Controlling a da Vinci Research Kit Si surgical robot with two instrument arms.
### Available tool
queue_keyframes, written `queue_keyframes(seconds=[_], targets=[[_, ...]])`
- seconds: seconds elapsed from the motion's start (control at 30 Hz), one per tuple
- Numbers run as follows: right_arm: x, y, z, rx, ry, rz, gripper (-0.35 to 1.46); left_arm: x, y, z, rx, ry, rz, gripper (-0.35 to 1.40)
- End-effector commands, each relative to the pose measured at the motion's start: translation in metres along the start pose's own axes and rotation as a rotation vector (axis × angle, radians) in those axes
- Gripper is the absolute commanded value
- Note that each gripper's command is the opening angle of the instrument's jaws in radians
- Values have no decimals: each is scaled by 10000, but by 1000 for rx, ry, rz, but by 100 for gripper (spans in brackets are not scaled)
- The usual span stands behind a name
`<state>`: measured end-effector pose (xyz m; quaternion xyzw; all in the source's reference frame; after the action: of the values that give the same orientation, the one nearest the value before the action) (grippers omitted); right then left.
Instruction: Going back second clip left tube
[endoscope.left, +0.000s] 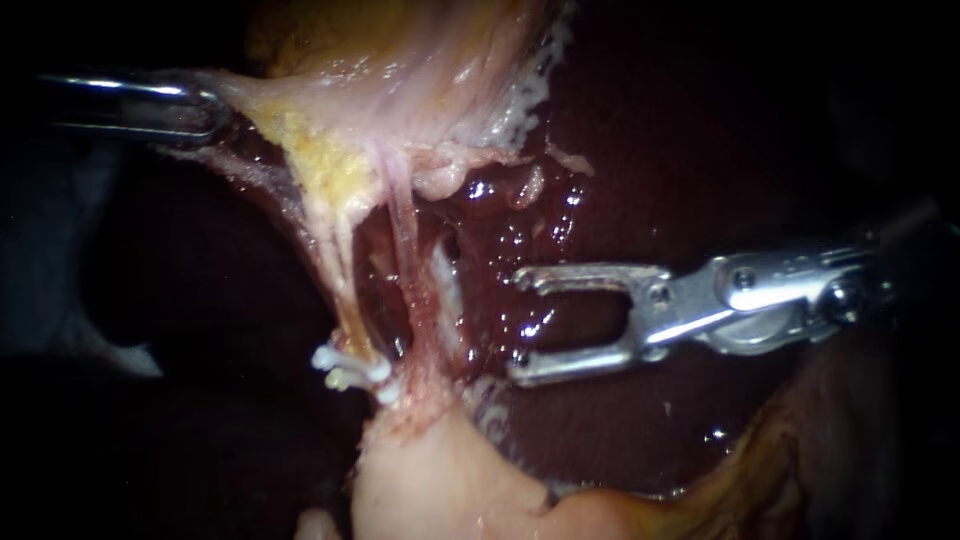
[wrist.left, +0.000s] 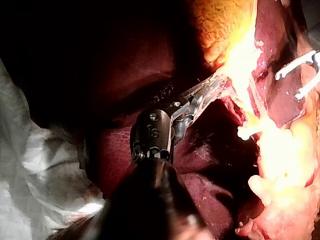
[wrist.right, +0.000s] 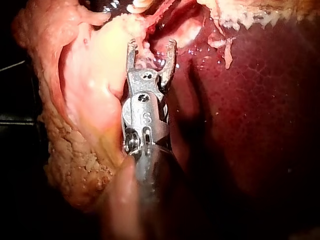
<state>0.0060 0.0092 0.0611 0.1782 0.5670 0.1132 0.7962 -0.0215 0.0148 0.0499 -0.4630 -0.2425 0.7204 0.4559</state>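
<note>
Jaws on my right instrument (endoscope.left: 520, 327) gape empty, right of the left tube (endoscope.left: 335, 280) and its clip (endoscope.left: 345, 367). Left instrument (endoscope.left: 222, 108) clamps the gallbladder (endoscope.left: 400, 80), pulling left, probably to stretch that tube.

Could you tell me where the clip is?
Endoscope view, lower left: the clip crosses the left tube, apart from the right instrument's open jaws.

I am looking at the dark red liver (endoscope.left: 700, 130), glistening wet at the back. A sheet of pale pink tissue (endoscope.left: 420, 70) is stretching down across it, carrying 1 patch of yellow fat (endoscope.left: 325, 165). A pale lump of tissue (endoscope.left: 430, 480) is lying below. In the left wrist view, a white cloth (wrist.left: 30, 165) is lying beside the liver.
</note>
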Motion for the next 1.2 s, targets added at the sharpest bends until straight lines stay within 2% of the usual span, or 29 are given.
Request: queue_keyframes(seconds=[0.03, 0.3, 0.53, 0.77, 1.2], targets=[[0, 1, -4, -1, -1, -3, 50, 0, 0, 0, 0, 0, 0, -35], [0, 4, -23, -6, -5, -19, 50, -2, 0, 6, 4, 2, 1, -35], [0, 3, -23, -6, -5, -20, 50, -12, -8, 29, 12, 8, 9, -35], [0, 3, -23, -6, -5, -20, 50, -20, -7, 50, 3, 6, 13, -35], [1, 1, -24, -5, -4, -20, 50, -21, -6, 56, 2, 9, 13, -35]])
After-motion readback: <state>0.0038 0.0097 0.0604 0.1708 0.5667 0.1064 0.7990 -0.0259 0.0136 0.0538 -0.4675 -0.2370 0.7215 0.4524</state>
